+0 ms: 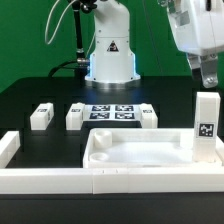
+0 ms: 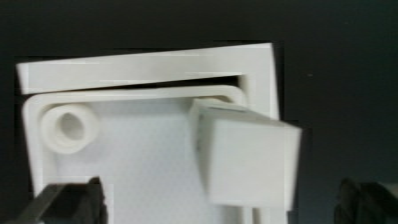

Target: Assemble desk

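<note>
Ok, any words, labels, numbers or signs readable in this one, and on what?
No readable words or numbers in either view.
Dark triangle sign on the arm's base: too small to read.
Square black-and-white tags on the marker board and the upright leg: patterns only, no text.

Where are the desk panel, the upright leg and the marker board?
desk panel point(image 1: 140, 156), exterior view, bare inner floor.
upright leg point(image 1: 206, 108), exterior view, face above its tag.
marker board point(image 1: 112, 111), exterior view, its middle.
</note>
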Available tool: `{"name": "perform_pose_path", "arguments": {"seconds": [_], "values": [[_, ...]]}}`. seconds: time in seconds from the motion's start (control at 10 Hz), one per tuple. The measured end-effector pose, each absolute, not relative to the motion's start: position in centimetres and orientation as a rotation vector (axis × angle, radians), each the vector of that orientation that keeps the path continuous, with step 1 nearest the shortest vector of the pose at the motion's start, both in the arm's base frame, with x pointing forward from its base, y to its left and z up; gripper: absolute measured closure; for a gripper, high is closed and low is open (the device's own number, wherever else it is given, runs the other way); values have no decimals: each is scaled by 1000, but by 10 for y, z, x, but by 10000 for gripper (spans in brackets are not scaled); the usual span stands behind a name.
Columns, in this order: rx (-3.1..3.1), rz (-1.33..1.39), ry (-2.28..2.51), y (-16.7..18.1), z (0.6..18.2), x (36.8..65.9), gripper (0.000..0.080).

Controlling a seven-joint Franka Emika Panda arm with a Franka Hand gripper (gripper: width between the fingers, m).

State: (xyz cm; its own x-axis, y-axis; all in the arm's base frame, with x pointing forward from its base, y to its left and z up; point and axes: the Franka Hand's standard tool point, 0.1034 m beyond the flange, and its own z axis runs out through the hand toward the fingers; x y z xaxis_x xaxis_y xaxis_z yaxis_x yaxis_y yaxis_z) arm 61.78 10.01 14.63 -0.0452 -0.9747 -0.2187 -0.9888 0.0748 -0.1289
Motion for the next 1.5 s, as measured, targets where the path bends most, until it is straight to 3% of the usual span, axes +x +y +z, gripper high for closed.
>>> {"name": "perform_pose_path", "arguments": {"seconds": [0.2,0.7,1.1,1.5], "values": [[-2202,74,1910,111,145,589,150],[-2552,0,1427,116,140,586,150],[-2861,-28,896,93,78,517,150],[-2989,-57,475,96,73,511,150]]}}
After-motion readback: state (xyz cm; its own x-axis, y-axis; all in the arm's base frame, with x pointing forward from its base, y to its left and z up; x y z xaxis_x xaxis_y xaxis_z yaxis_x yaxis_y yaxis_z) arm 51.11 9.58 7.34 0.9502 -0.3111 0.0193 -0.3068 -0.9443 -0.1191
